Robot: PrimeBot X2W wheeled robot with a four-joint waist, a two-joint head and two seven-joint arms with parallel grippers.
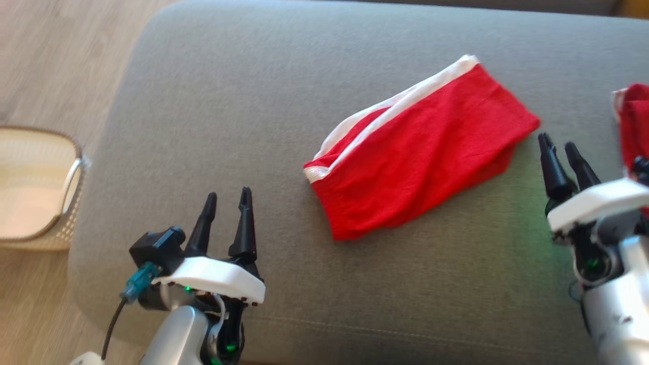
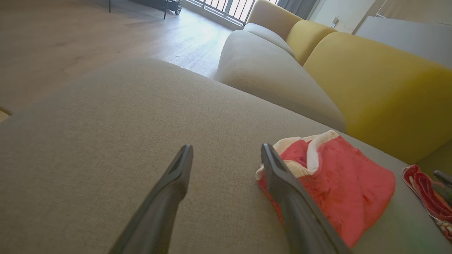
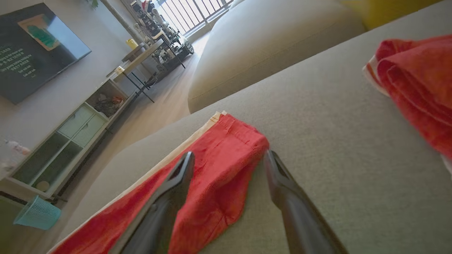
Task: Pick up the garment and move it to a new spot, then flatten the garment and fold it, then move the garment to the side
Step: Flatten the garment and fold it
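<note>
Pale basket (image 1: 38, 245) beside grey ottoman (image 1: 228, 101)

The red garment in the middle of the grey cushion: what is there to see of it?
The red garment looks like soft, thin cloth, with a white band along its far edge. It lies fairly flat in a slanted, roughly rectangular shape, slightly wrinkled, on the grey cushion. Nothing holds it. The open right gripper hovers just beside its right corner and does not seem to touch it.
</note>
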